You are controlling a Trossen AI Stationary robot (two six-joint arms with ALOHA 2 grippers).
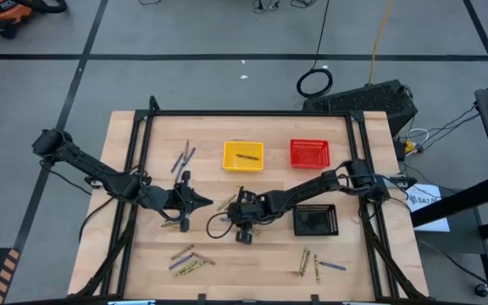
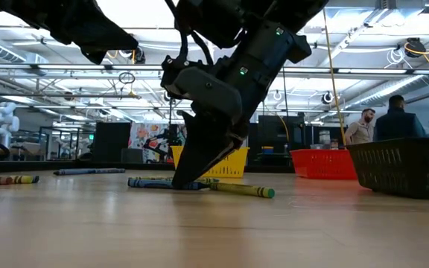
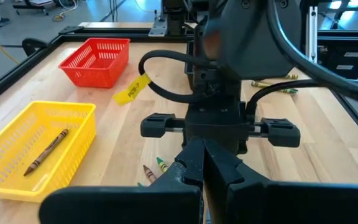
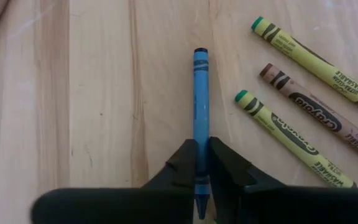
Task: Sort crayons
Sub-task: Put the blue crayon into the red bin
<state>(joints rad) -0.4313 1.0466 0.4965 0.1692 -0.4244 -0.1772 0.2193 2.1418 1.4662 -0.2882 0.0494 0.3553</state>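
Your table (image 1: 252, 263) carries three baskets in a rough row at the far-to-right side: yellow basket (image 1: 242, 156), red basket (image 1: 309, 152), black basket (image 1: 315, 219). They sit w/ open tops and gaps between, likely so each takes one colour group. The yellow one already holds a brown crayon (image 3: 45, 151); only the left wrist view shows that clearly, the high view gives just a dark streak.

Crayons lie scattered in loose groups: near the table's back-left (image 1: 182, 158), front-left (image 1: 186, 260), front-right (image 1: 316, 265), plus a small bunch at centre where both arms meet.

Right gripper (image 4: 202, 163) is down at table centre, fingers pressed together on a blue crayon (image 4: 200, 93), clamped at one end w/ the rest sticking out forward. It looks flat on the wood, not lifted yet, as far as you can judge. The low view confirms the fingers reach the tabletop; the high view hides part of the crayon under the arm.

Beside it lie two yellow-green crayons (image 4: 291, 134) and a brown one (image 4: 322, 115), apart from the fingers, so the grip looks clean on a single stick.

Left gripper (image 1: 203, 201) waits just left of centre, fingers shut on nothing, pointing at the right arm. Its cam gives you the right gripper's back, not the blue crayon.
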